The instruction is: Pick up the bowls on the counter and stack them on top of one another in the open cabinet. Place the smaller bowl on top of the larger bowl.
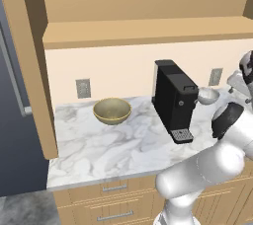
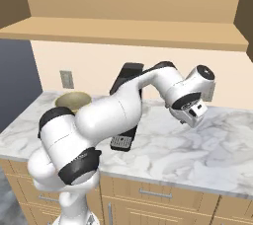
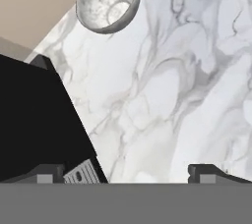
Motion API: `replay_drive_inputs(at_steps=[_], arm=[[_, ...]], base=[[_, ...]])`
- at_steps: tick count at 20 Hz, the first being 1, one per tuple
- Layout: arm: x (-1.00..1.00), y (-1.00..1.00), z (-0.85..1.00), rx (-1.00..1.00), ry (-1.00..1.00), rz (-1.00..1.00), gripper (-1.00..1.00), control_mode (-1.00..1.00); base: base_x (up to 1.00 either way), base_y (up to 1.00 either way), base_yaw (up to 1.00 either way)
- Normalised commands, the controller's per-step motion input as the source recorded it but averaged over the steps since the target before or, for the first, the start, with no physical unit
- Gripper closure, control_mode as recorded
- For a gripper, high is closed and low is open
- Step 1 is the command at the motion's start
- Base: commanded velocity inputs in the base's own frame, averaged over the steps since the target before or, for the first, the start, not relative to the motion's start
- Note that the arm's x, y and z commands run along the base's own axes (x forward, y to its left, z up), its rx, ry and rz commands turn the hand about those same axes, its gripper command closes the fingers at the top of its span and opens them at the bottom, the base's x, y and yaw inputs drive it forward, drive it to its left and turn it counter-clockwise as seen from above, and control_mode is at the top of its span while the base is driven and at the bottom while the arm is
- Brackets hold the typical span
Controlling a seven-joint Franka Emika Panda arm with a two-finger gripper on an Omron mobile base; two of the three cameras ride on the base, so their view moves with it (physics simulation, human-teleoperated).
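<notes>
While spread wide, hand (image 3: 125, 171) seemingly holds nothing above counter (image 3: 187, 85).

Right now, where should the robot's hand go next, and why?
Probably toward the smaller bowl. The hand is open and holding nothing, above bare counter beside the coffee machine. The larger bowl lies beyond that machine.

Cream wall (image 1: 118, 71), two outlets (image 1: 83, 88)
</notes>
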Motion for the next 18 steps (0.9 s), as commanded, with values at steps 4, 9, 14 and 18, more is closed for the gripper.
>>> replay_drive_inputs(at_steps=[4,9,14,18], arm=[[0.8,0.0,-0.55,0.09,-0.1,-0.05,-1.0,-1.0],[0.45,0.0,-0.38,0.1,-0.08,-0.06,-1.0,-1.0],[0.05,0.0,-0.18,0.1,-0.01,-0.02,-1.0,-1.0],[0.0,0.0,-0.05,0.09,0.01,0.0,-1.0,-1.0]], base=[[0.0,0.0,0.0],[0.0,0.0,0.0],[0.0,0.0,0.0],[0.0,0.0,0.0]])
